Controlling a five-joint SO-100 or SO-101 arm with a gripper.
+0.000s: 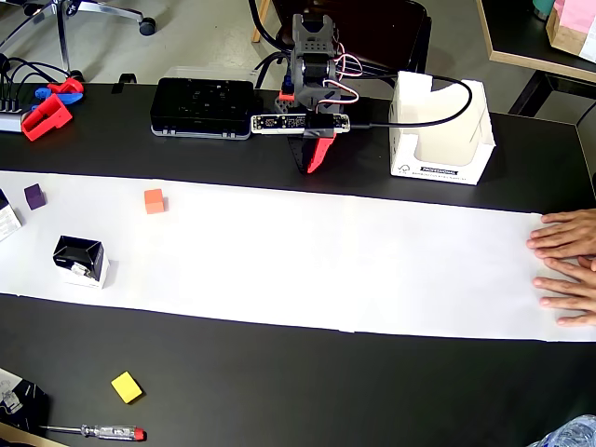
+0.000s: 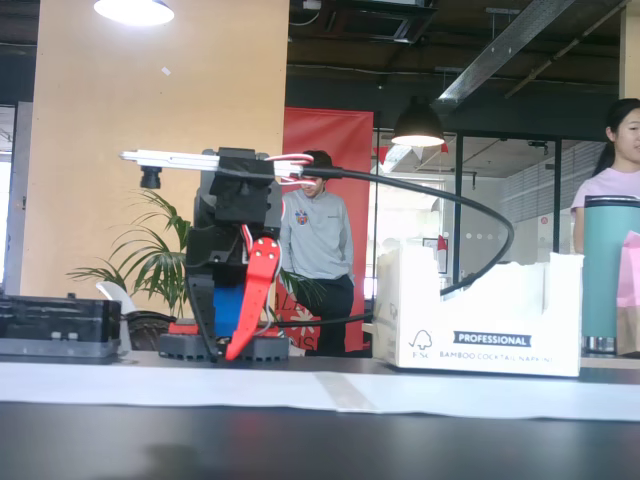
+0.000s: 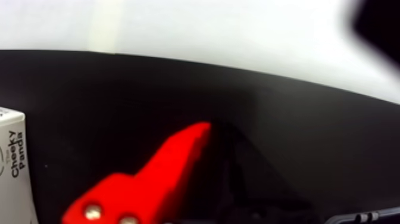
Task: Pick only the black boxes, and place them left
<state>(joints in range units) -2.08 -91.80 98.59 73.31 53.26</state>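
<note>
One black box (image 1: 79, 261), with a white side, lies on the left part of the white paper strip (image 1: 326, 251) in the overhead view. A second black box (image 1: 5, 216) is cut off by the left edge. My gripper (image 1: 313, 164) hangs folded at the arm's base at the back, far from both boxes. Its tip points down at the black table. In the fixed view the gripper (image 2: 240, 345) has its red finger (image 2: 255, 290) lying against the black one. The wrist view shows the gripper (image 3: 209, 128) shut with nothing in it.
In the overhead view a flat black device case (image 1: 203, 105) and a white napkin carton (image 1: 440, 130) flank the arm. An orange cube (image 1: 154, 200), a purple cube (image 1: 34, 196) and a yellow cube (image 1: 126, 386) lie at the left. A person's hands (image 1: 568, 265) rest at the right edge.
</note>
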